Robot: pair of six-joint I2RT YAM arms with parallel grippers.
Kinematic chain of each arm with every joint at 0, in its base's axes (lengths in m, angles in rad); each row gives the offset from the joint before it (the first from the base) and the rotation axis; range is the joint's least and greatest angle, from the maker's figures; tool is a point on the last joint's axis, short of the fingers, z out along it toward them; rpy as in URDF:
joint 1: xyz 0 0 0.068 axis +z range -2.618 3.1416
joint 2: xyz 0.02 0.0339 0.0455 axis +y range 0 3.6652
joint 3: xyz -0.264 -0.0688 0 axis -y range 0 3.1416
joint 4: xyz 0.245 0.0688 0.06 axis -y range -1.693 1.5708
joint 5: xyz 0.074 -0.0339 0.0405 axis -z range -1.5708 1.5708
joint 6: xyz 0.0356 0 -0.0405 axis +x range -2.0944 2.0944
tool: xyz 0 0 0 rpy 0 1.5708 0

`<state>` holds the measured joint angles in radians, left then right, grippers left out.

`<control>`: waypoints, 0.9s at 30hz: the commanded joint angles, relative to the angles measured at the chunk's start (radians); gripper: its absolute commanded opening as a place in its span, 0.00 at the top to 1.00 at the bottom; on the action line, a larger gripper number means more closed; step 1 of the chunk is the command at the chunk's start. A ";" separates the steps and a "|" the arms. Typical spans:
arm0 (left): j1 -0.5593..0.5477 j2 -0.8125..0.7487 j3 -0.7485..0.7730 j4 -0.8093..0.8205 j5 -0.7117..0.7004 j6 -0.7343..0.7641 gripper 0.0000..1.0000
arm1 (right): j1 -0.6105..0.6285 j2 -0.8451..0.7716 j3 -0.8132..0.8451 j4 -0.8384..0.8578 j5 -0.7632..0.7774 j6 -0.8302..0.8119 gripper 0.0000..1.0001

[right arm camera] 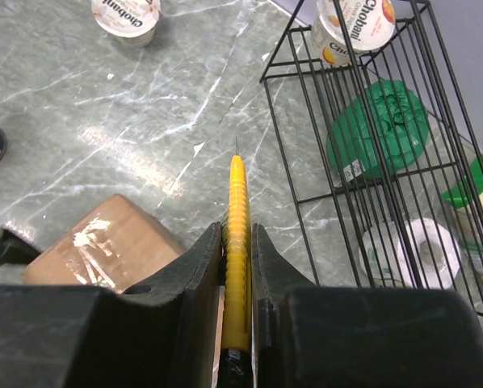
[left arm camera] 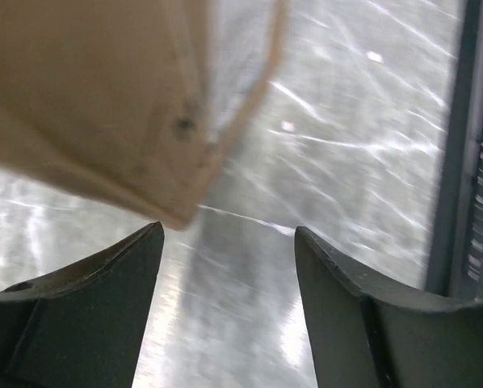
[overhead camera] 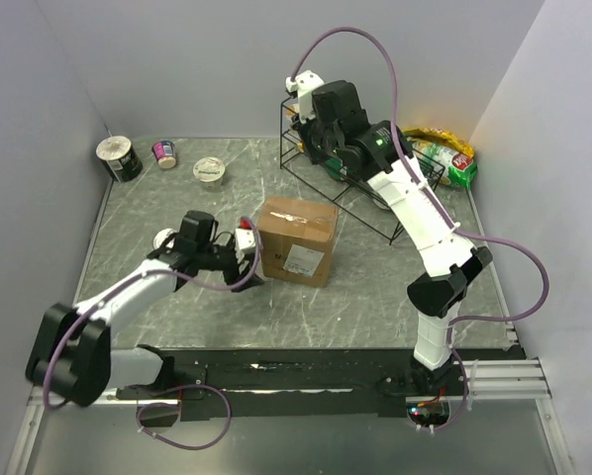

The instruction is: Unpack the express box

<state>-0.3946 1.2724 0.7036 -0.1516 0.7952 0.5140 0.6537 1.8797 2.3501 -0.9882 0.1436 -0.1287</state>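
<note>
The express box (overhead camera: pixel 298 240), a brown cardboard carton with a taped top and a white label on its near side, stands mid-table. My left gripper (overhead camera: pixel 250 259) is low at the box's left side. In the left wrist view the box's blurred corner (left arm camera: pixel 104 105) hangs just above and left of the left gripper (left arm camera: pixel 229 234), which is open with only table between its fingers. My right gripper (overhead camera: pixel 306 134) is raised behind the box by the rack. It is shut (right arm camera: pixel 237 230) on a yellow ribbed tool (right arm camera: pixel 239 190) with a thin pointed tip, and the box top (right arm camera: pixel 104 242) lies below left.
A black wire rack (overhead camera: pixel 375 188) stands at the back right holding a yogurt cup (right arm camera: pixel 350 20), a green-lidded item (right arm camera: pixel 379 133) and a white roll (right arm camera: pixel 423 250). Snack bags (overhead camera: pixel 444 153) lie behind it. A yogurt cup (overhead camera: pixel 210 170), a small cup (overhead camera: pixel 164 154) and a can (overhead camera: pixel 120 158) sit at the back left.
</note>
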 commanded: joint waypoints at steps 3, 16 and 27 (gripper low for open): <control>-0.027 -0.206 -0.033 -0.131 -0.060 -0.027 0.29 | -0.006 -0.077 -0.017 0.008 -0.187 -0.055 1.00; 0.063 -0.300 0.129 0.090 -0.251 -0.667 0.12 | -0.120 -0.295 -0.304 0.203 -0.454 -0.134 1.00; 0.306 0.062 0.433 -0.008 0.301 -0.802 0.19 | -0.114 -0.252 -0.187 0.175 -0.531 -0.169 1.00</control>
<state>-0.0921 1.2339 1.0492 -0.1413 0.7498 -0.1921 0.5323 1.6245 2.0830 -0.8360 -0.3069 -0.2630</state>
